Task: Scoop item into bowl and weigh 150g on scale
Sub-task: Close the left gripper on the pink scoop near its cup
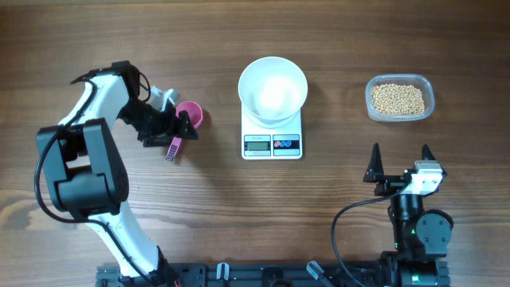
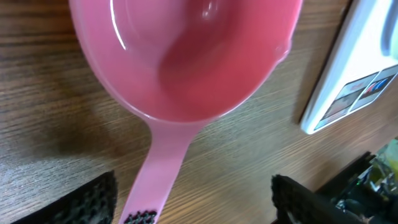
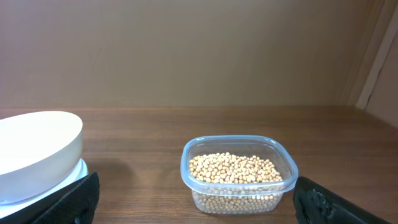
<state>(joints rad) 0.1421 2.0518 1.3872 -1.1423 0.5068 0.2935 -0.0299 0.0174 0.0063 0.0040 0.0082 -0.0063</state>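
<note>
Pickup stage: left gripper (image 2: 194, 202) hangs spread astride the handle of the pink scoop (image 1: 190, 114), gripping nothing. The scoop lies on the tabletop (image 1: 96, 40) left of the scale (image 1: 272, 144), cup far, handle slanting back toward the robot. Next, likely: clamp the handle, then cross to the beans (image 1: 398, 98). The bowl (image 1: 272, 92) sits empty on the scale. The right gripper (image 1: 400, 155) is parked, spread wide.

Pink scoop (image 2: 186, 62) on wooden table (image 1: 239, 207), handle between left claw (image 2: 193, 202) fingers, clear plastic tub (image 1: 431, 96) ahead of right claw (image 1: 400, 155)
</note>
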